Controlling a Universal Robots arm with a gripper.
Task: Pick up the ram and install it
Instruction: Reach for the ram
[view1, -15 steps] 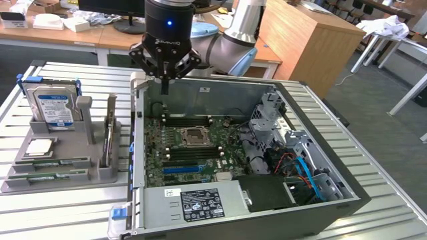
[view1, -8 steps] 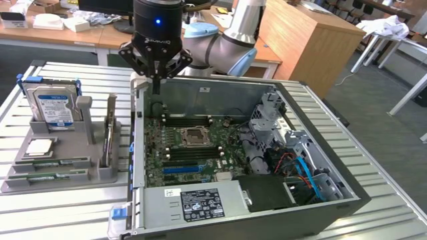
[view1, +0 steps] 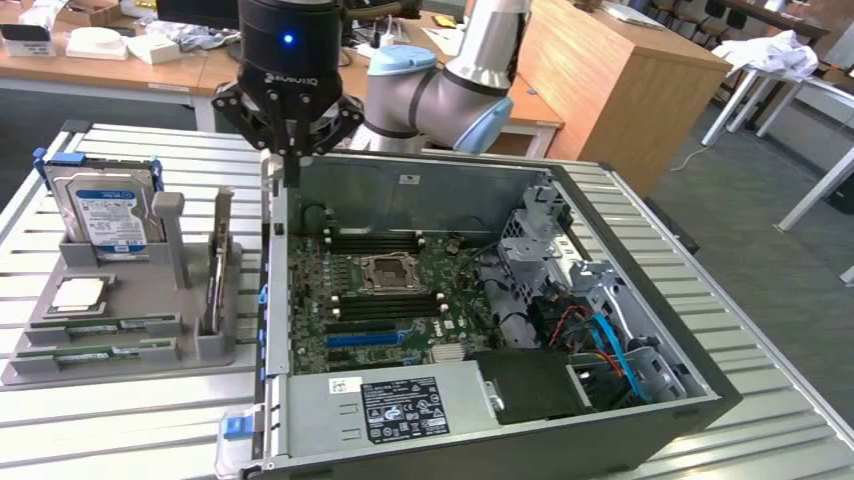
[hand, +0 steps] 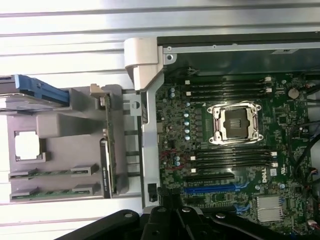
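Ram sticks (view1: 100, 325), 2, are lying in the left holder (view1: 134, 290), none sitting in the motherboard (view1: 387, 300), while the hand (view1: 286, 180) is hovering over the far-left corner of the case (view1: 400, 185), its state impossible to tell.

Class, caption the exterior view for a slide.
Gripper hovers at the edge of the open computer case; two RAM sticks lie in the grey holder alongside.

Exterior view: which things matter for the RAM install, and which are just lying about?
Job in hand:
gripper
RAM sticks in the holder
RAM slots on the motherboard

Lying about:
hard drive
CPU
upright card
power supply
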